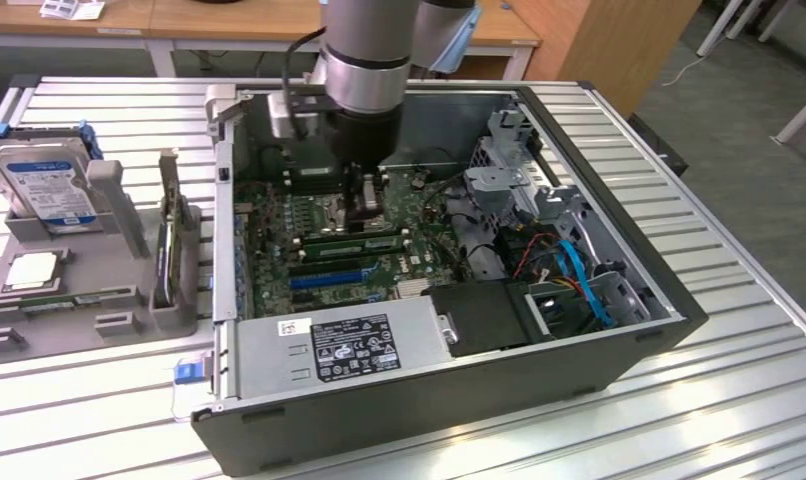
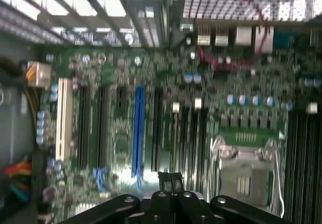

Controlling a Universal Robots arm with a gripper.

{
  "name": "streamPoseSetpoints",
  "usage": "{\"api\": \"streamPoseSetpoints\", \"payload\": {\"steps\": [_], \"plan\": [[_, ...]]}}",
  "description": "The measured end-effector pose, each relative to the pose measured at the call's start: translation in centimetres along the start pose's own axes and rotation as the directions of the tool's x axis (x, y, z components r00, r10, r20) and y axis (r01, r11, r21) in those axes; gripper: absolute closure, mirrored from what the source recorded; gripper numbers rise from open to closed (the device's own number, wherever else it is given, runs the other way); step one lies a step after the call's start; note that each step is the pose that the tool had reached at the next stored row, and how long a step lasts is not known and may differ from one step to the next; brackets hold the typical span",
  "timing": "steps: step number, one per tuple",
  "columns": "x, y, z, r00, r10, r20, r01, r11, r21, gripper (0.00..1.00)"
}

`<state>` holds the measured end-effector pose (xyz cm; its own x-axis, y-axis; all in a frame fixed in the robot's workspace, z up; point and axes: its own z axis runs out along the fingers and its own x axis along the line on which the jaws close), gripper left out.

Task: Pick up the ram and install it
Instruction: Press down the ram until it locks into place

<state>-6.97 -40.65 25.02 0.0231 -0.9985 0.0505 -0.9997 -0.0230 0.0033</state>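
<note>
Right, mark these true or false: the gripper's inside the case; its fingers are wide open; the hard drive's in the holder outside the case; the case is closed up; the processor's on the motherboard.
1. The gripper is inside the case, over the motherboard. True.
2. Its fingers are wide open. False: they are shut together.
3. The hard drive stands in the grey holder outside the case, at the exterior view's left. True.
4. The case is closed up. False: its side is open and the motherboard shows.
5. The processor sits on the motherboard. False: it lies in the holder, in front of the hard drive.
</note>
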Motion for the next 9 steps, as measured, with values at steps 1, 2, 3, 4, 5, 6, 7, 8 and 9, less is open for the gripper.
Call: {"api": "streamPoseSetpoints", "payload": {"steps": [1, 2, 3, 4, 5, 6, 7, 8, 9], "plan": [[0.0, -0.44, -0.02, 1.0, 0.0, 0.0, 0.0, 1.0, -0.0007, 0.89], [0.0, -0.92, -0.04, 1.0, 0.0, 0.0, 0.0, 1.0, -0.0012, 0.89], [0.0, -1.36, -0.06, 1.0, 0.0, 0.0, 0.0, 1.0, -0.002, 0.89], [0.0, -1.81, -0.08, 1.0, 0.0, 0.0, 0.0, 1.0, -0.0027, 0.89], [0.1, -2.17, -0.29, 1.0, 0.0, 0.0003, 0.0, 1.0, -0.0046, 0.89], [0.1, -2.29, -0.74, 1.0, 0.0, -0.0001, 0.0, 1.0, -0.0061, 0.89], [0.1, -2.35, -1.18, 1.0, 0.0, 0.0001, 0.0, 1.0, -0.0061, 0.89], [0.1, -2.38, -1.62, 1.0, 0.0, 0.0002, 0.0, 1.0, -0.0063, 0.89], [0.2, -2.4, -2.07, 1.0, 0.001, 0.0003, -0.001, 1.0, -0.0063, 0.89]]}}
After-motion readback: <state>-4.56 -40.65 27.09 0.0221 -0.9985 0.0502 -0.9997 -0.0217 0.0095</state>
